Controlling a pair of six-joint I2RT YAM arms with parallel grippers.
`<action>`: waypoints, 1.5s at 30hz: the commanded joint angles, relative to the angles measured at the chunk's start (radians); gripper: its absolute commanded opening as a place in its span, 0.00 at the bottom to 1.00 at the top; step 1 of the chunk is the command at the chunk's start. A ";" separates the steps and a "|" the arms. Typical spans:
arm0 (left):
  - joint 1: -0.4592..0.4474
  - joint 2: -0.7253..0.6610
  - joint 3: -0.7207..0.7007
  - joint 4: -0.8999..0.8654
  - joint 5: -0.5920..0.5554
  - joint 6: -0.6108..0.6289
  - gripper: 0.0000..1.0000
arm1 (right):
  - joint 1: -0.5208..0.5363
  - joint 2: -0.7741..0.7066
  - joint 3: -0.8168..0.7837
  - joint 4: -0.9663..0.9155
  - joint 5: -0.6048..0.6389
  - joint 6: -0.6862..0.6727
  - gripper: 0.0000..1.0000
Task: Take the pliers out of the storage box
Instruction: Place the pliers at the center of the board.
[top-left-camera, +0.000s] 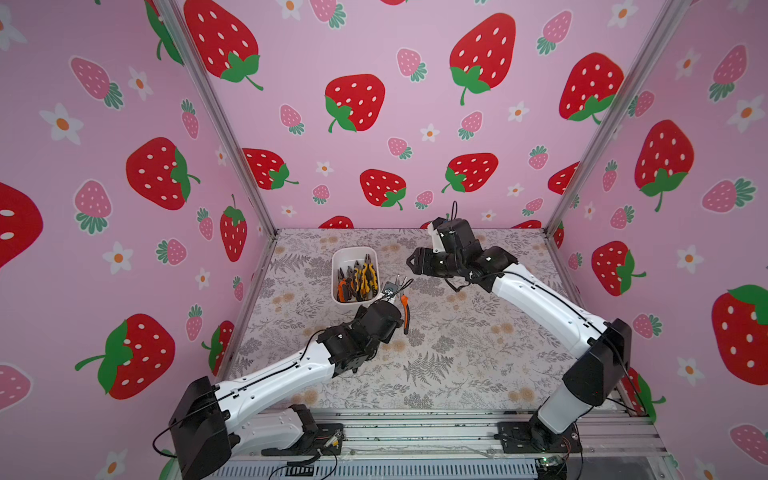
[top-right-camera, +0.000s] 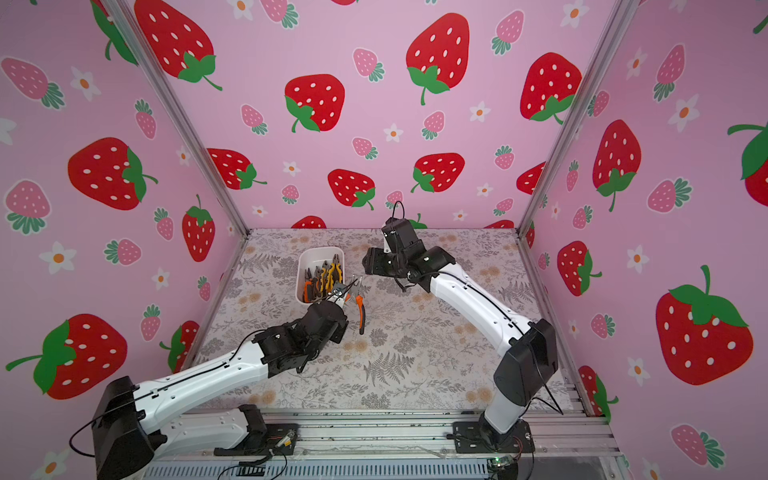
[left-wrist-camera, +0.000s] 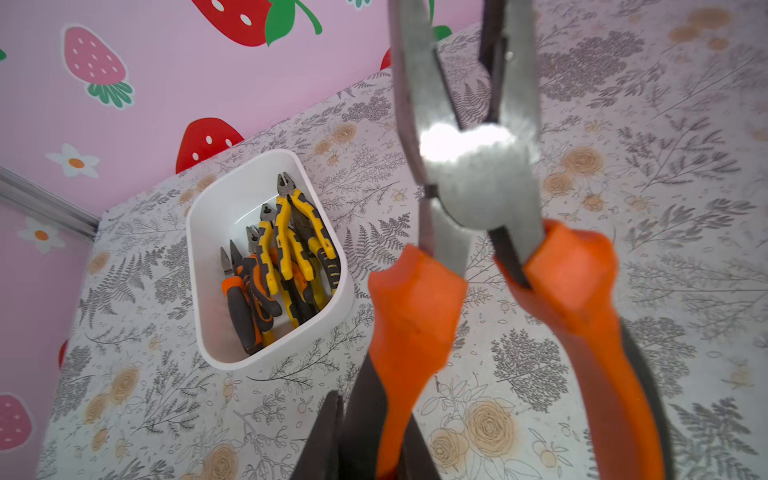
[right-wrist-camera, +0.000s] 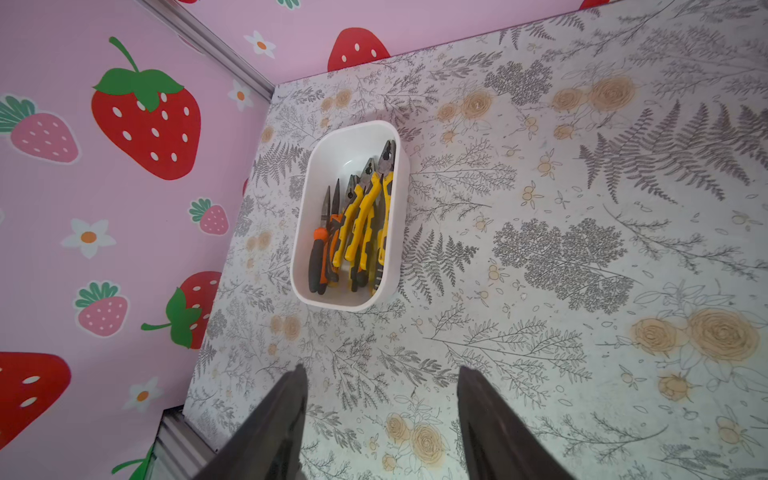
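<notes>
While left claw (top-left-camera: 392, 294) clamps orange-handled pliers (left-wrist-camera: 478, 187), grey nose spread, right claw (right-wrist-camera: 381, 374) stands wide.

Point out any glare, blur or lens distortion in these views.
Left wrist: the orange-handled pliers sit close to the lens and blur, with blown-out white glare at their pivot; the storage box behind is sharp. Right wrist: the right gripper fingers are soft at the frame edge, the boxed pliers crisp. Both top views: the wide angle splays the aluminium posts outward; light is soft and even.
</notes>
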 joint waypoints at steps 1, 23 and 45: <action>-0.004 0.050 0.098 0.034 -0.139 0.038 0.00 | -0.001 -0.051 -0.030 0.032 -0.077 0.077 0.62; -0.032 0.142 0.149 0.019 -0.244 0.043 0.00 | 0.032 -0.002 -0.084 0.057 -0.185 0.162 0.54; -0.041 0.087 0.115 0.056 -0.119 0.019 0.00 | 0.086 -0.017 -0.181 0.251 -0.270 0.215 0.54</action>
